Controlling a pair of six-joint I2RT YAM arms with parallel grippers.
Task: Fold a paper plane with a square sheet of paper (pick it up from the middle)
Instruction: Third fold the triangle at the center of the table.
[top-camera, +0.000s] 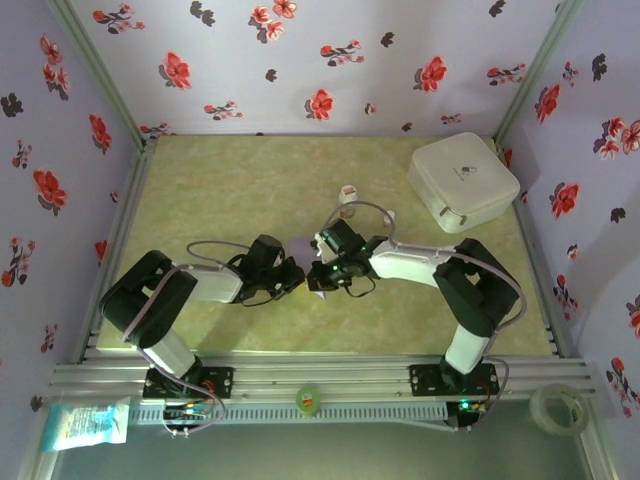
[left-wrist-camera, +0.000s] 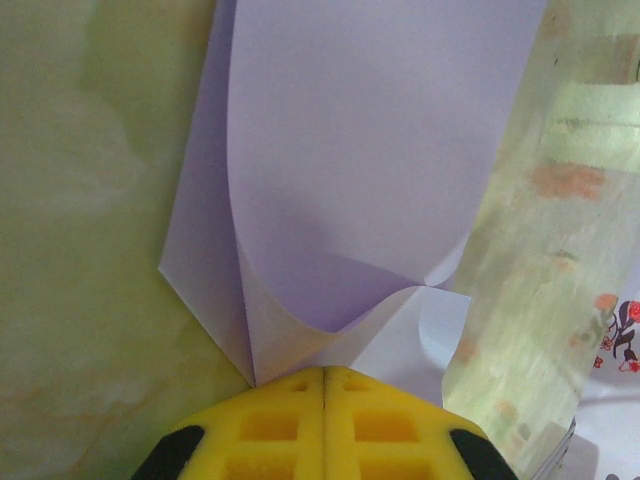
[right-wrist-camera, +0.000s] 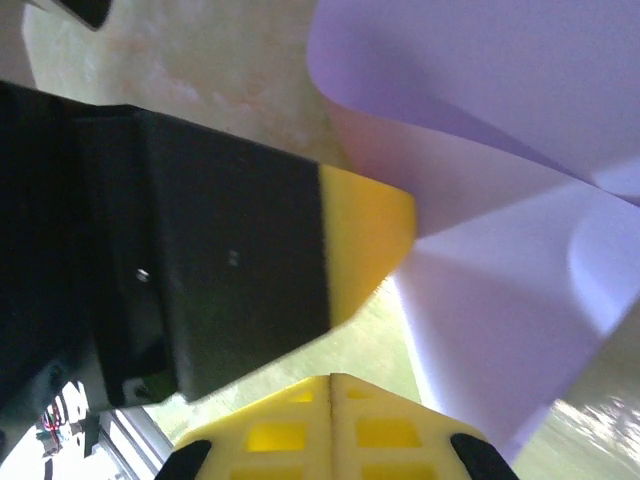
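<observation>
Risk first. The square sheet of paper (left-wrist-camera: 350, 180) is partly folded, and one flap is seen curling up off the layer below instead of lying flat. No sharp crease is made out along it. If that flap is allowed to spring back, or is flattened off-line, a crooked fold is likely to be set and the plane thrown out of true.

A second hazard is judged from the crowding. The left gripper (left-wrist-camera: 325, 385) and the right gripper (right-wrist-camera: 331, 395) are seen nose to nose over the middle of the green marbled surface (top-camera: 220, 190). A small sideways push by either could drag or crumple the thin sheet, or one arm could be knocked against the other.

Both pairs of jaws are seen closed, yellow pads meeting along a tight seam.

Now the sheet's place. In the left wrist view it is spread just ahead of the closed left jaws, its folded corner reaching their tips and its near edge passing under them. Whether a layer is pinched there cannot be told. In the right wrist view the lilac sheet is seen up and to the right of the closed right jaws, clear of their seam, with the left gripper's yellow tip laid against its edge. From above, the sheet is found between the two grippers, well apart from the white box (top-camera: 463, 180).
</observation>
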